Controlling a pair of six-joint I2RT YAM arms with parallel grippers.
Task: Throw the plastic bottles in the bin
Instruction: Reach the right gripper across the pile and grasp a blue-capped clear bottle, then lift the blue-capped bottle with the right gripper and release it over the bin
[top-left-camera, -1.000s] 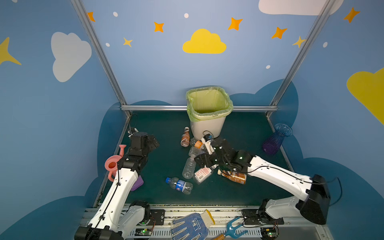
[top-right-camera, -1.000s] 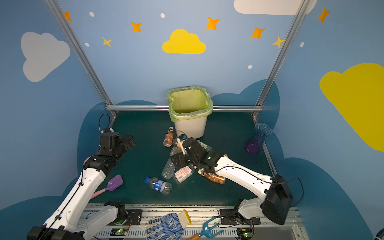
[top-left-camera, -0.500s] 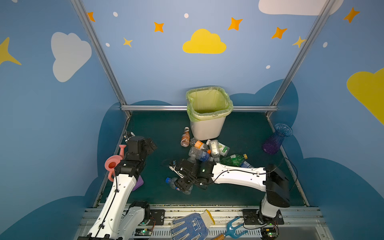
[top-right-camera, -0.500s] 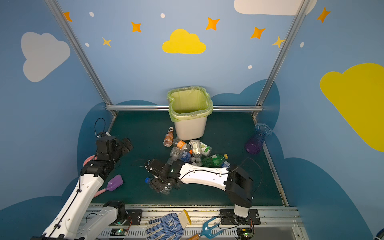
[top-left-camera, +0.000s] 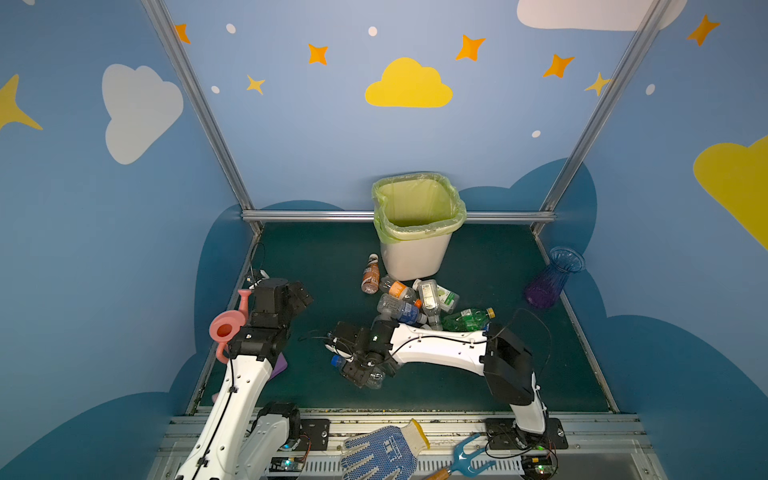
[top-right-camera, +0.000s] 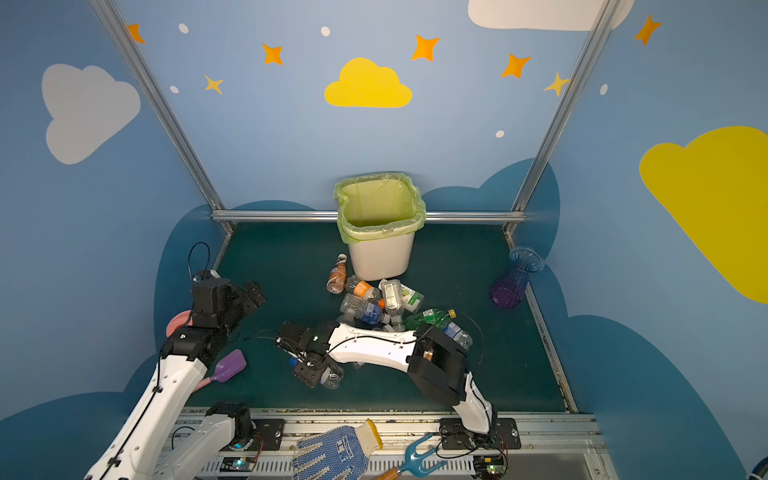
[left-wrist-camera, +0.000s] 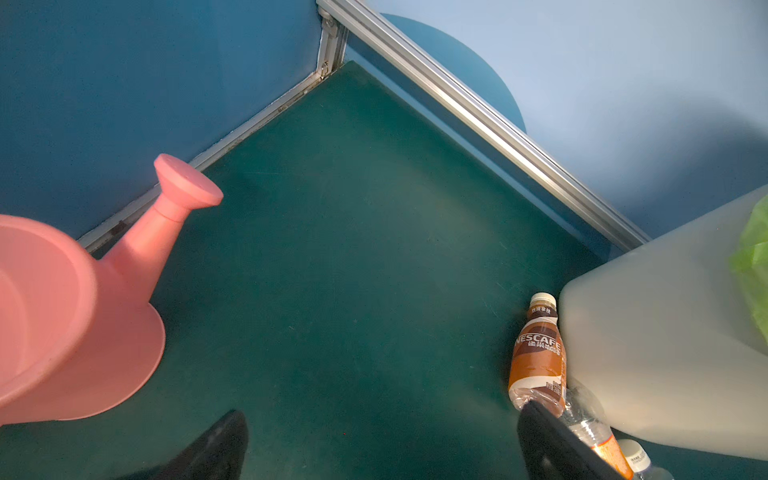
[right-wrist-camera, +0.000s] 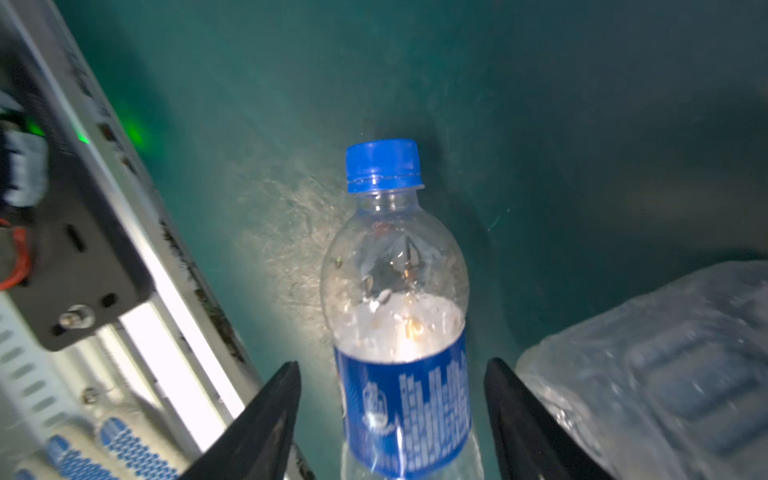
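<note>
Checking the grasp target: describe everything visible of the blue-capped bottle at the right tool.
The blue-capped bottle is clear plastic with a blue cap and a blue label printed in white. It lies on its side on the green mat, cap pointing away from the right tool, whose fingers straddle its label with gaps showing. A crumpled clear bottle lies alongside.

Bottle (right-wrist-camera: 395, 291) bottom (contents unclear, perhaps) off-frame.

walls (top-left-camera: 316, 137): blue, clouds+stars | floor (top-left-camera: 490, 266): dk green, poss. scuffed | alu frame (top-left-camera: 316, 215)
</note>
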